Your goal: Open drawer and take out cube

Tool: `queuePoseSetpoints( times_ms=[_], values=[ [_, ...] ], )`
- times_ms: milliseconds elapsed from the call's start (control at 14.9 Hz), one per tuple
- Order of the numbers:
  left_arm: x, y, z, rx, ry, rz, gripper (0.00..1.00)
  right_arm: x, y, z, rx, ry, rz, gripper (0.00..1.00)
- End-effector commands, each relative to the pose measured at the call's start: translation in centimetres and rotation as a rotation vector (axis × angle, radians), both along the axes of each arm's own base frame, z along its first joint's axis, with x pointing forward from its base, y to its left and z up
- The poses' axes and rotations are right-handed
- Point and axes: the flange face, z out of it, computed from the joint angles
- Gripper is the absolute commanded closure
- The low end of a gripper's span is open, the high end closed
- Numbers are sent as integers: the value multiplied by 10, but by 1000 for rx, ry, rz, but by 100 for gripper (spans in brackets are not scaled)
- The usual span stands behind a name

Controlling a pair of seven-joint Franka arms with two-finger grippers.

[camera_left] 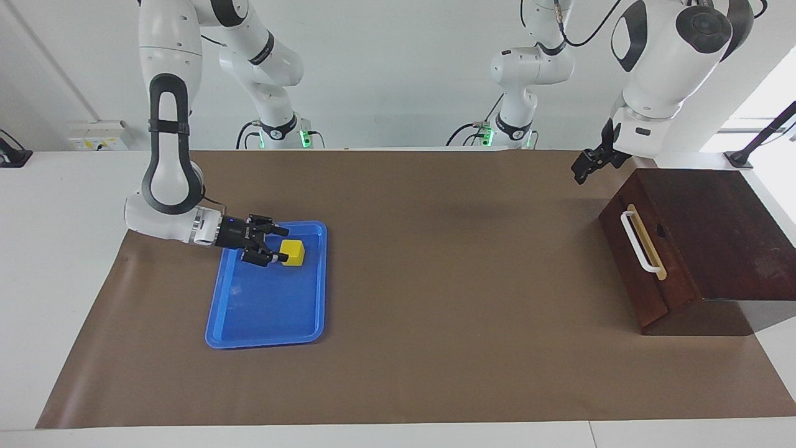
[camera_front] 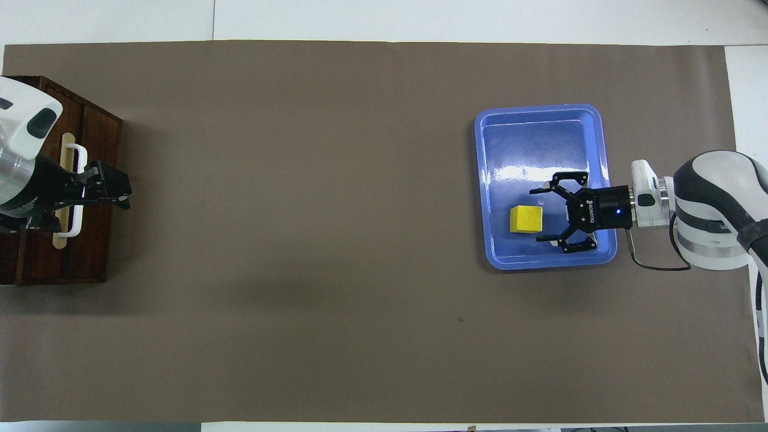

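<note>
Yellow cube point(camera_left: 292, 252) lying free in blue tray point(camera_left: 267, 323), released between spread fingers of right gripper point(camera_left: 277, 244) just beside it; drawer point(camera_left: 643, 267) pushed shut, left gripper point(camera_left: 581, 169) spread wide, empty, raised over mat point(camera_left: 435, 280) near box.

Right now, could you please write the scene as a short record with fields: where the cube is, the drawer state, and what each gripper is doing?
cube: yellow cube lies in the blue tray, at the end nearer to the robots
drawer: drawer looks shut, white handle free
right gripper: right gripper open, low over the tray beside the cube, not holding it
left gripper: left gripper raised over the mat beside the box, holding nothing
table end: tray toward the right arm's end, drawer box toward the left arm's end
</note>
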Motion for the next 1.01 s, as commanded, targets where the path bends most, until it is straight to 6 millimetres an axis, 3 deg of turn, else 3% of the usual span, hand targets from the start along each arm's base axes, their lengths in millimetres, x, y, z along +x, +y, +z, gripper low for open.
queuePoseSetpoints(
  times_ms=[0, 201, 336, 604, 940],
  values=[
    [-7, 1, 2, -12, 2, -76, 0, 14, 23, 68, -137, 114, -54, 0],
    [-8, -3, 2, -11, 17, -84, 0, 18, 50, 138, -303, 243, -192, 0],
    [-10, -13, 3, -9, 16, -106, 0, 17, 59, 161, -346, 333, -286, 0],
    [-7, -9, 13, -16, 15, -141, 0, 24, 67, 218, -507, 437, -499, 0],
    [-7, -5, 19, -21, 15, -154, 0, 7, 63, 280, -687, 639, -811, 0]
  ],
)
